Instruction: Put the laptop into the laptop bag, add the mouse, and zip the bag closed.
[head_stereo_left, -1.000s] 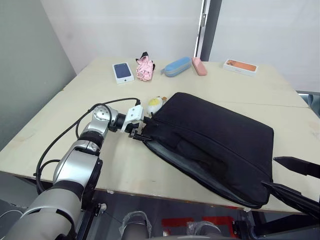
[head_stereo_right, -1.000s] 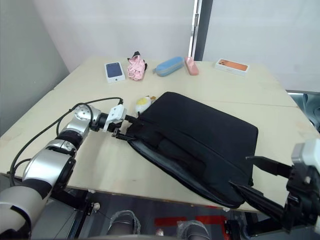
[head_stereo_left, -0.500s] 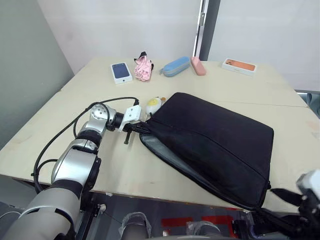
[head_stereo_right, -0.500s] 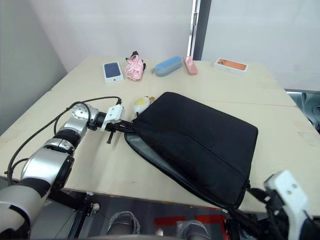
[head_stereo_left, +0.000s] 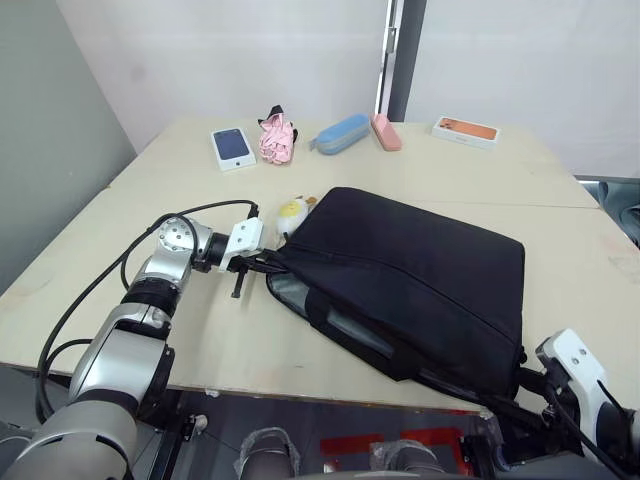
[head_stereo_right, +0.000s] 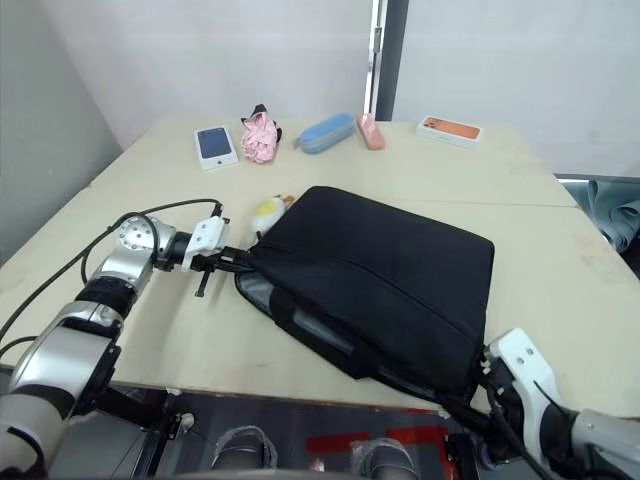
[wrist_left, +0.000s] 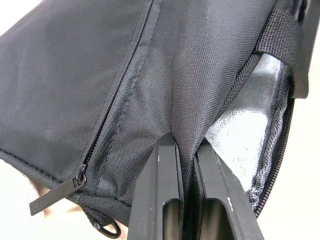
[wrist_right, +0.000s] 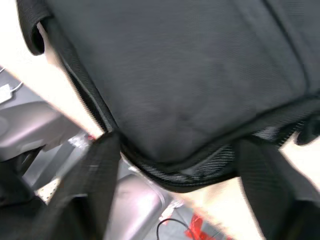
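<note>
Left pincer (head_stereo_left: 262, 262) located left of centre in the left eye view, fingers (wrist_left: 162, 200) closed on a fold of fabric at the left corner of the laptop bag (head_stereo_left: 420, 275). In the left wrist view, both fingers pressed nearly together with black cloth pinched between them; zipper pull (wrist_left: 52, 195) hanging just beside, grey lining (wrist_left: 245, 135) exposed beyond the pinched edge.

Laptop bag lying flat across the centre and right of the frame on the pale surface (head_stereo_left: 120, 260), long axis slanting from upper left to lower right. Near edge gaping open along the zipper line, lining visible inside, strap handle (head_stereo_left: 350, 335) draped over the opening. White plush duck charm (head_stereo_left: 291, 211) resting at the upper left corner of the bag, touching it, just beside the left pincer.

Along the upper part of the frame, well apart from the bag: blue phone box (head_stereo_left: 232, 148), pink bundle of cloth (head_stereo_left: 277, 138), blue case (head_stereo_left: 340, 133), pink case (head_stereo_left: 385, 131), orange-topped phone box (head_stereo_left: 465, 131).

Right pincer (head_stereo_right: 470, 385) at the lower right corner of the frame, at the bag's lower right corner. In the right wrist view, two fingers (wrist_right: 95, 175) spread wide to either side of that corner, gripping nothing.
</note>
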